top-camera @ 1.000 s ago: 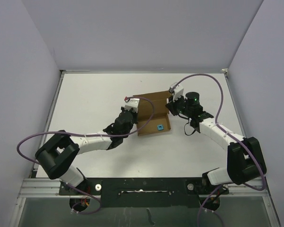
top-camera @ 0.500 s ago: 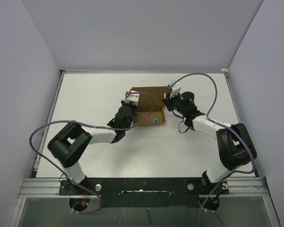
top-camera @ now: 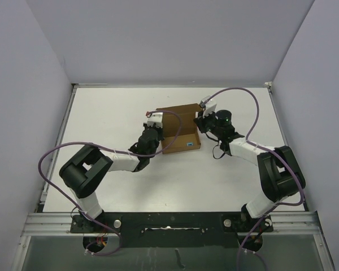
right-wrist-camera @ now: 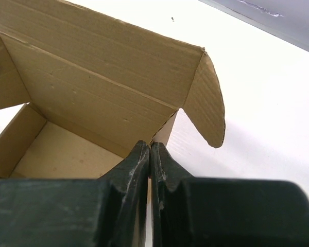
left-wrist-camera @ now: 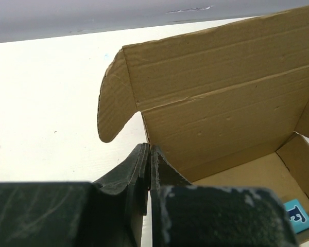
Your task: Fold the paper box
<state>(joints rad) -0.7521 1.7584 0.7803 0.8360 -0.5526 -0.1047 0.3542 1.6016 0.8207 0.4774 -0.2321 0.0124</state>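
Brown cardboard paper box stands open: my left pincer and right pincer are each pinched tight on its lid's side flaps.

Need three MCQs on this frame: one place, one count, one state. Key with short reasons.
1. Where is the blue cube? A) under an arm B) inside the paper box C) in a gripper
2. How many grippers pinch the box? A) none B) one C) two
3. The box lid is: A) shut flat B) standing open C) torn off
Key: 1 B, it lies on the box floor; 2 C, left gripper and right gripper each clamp a side flap of the lid; 3 B, lid stands upright behind the open cavity.
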